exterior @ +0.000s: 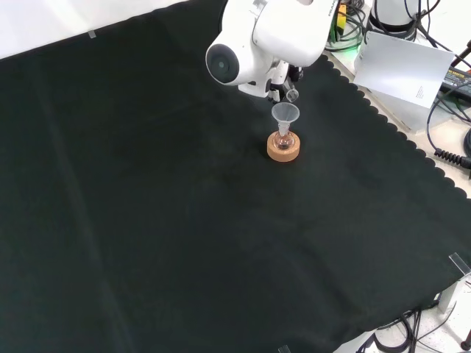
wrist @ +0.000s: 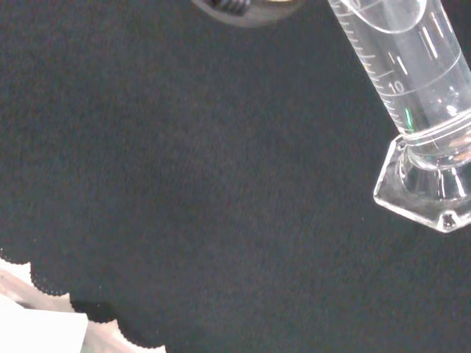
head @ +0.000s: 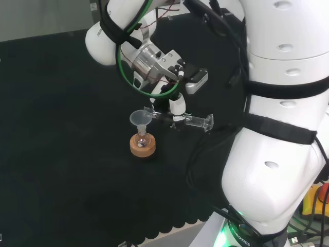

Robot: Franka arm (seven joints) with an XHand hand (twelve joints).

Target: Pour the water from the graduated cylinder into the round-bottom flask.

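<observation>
- In the head view, the scalloped near edge of the black cloth (head: pixel 77 170) is running along the bottom, with wide bare cloth lying open between it and the glassware.
- The round-bottom flask (head: pixel 142 140) is sitting upright in a cork ring stand (head: pixel 143 147) near the middle of the tabletop, with a clear funnel (head: pixel 140 119) standing in its neck.
- Open cloth is lying on the near, left and far sides of the stand in the head view; to its right the arm's big white links (head: pixel 277 128) are crowding the space.
- Just beyond and above the flask, the hand (head: pixel 177 105) is holding the graduated cylinder (head: pixel 193 121) with its fingers curled round the tube, keeping it off the cloth.
- The cylinder is lying almost level, its mouth reaching to the funnel's rim and its hexagonal foot (head: pixel 208 122) pointing right in the head view.
- In the wrist view, the cylinder (wrist: pixel 412 81) is showing its printed scale and its foot (wrist: pixel 427 187) above bare cloth; whether any water is in it I cannot tell.
- In the front view, the stand (exterior: pixel 283 149) is sitting in the upper middle, close under the arm's white link (exterior: pixel 257 37), and the cloth's scalloped right edge (exterior: pixel 397 140) is running well apart from it, with much free cloth toward the view's bottom and left.
</observation>
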